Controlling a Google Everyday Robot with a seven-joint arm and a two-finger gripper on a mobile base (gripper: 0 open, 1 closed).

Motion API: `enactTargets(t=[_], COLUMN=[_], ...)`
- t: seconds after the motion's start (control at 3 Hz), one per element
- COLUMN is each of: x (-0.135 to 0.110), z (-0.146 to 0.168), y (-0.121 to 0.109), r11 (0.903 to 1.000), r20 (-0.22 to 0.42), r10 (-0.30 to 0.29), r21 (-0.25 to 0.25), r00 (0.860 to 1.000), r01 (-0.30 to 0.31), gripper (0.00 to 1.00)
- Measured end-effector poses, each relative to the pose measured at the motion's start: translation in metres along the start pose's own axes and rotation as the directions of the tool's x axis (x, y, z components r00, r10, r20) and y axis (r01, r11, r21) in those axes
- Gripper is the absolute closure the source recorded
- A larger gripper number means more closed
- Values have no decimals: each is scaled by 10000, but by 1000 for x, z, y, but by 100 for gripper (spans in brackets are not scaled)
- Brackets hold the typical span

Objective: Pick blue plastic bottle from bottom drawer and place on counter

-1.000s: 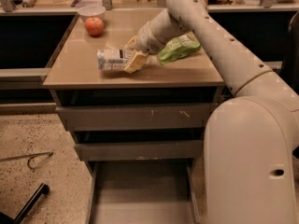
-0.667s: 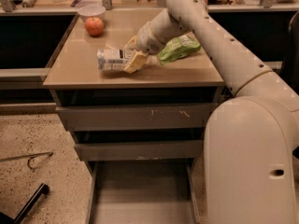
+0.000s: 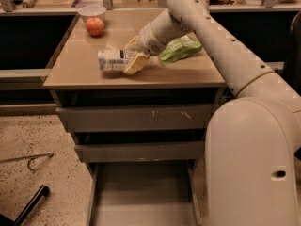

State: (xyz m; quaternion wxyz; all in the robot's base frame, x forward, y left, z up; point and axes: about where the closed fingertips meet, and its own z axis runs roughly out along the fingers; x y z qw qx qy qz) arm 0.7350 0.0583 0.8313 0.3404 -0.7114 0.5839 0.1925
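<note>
Gripper [image 3: 129,57] is being held low over the middle of the counter [image 3: 80,74]. Its fingers [image 3: 136,64] are being opened at the near and far sides of the blue plastic bottle [image 3: 112,60], releasing its right end. The bottle is lying on its side, resting on the counter. A green snack bag [image 3: 179,48] is lying just right of the gripper. An apple [image 3: 95,26] is sitting beside a white bowl [image 3: 92,11] at the far left corner. The bottom drawer [image 3: 141,192] is standing pulled out below.
</note>
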Motion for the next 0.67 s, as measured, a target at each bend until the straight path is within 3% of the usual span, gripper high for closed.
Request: enactTargets(t=[0.33, 0.67], x=[0, 0], z=[0, 0], y=[0, 0], r11=[10000, 10000], r20=[0, 0], r10=[0, 0], r21=[-1, -1], r00=[10000, 10000], r01=[0, 0], gripper=[0, 0])
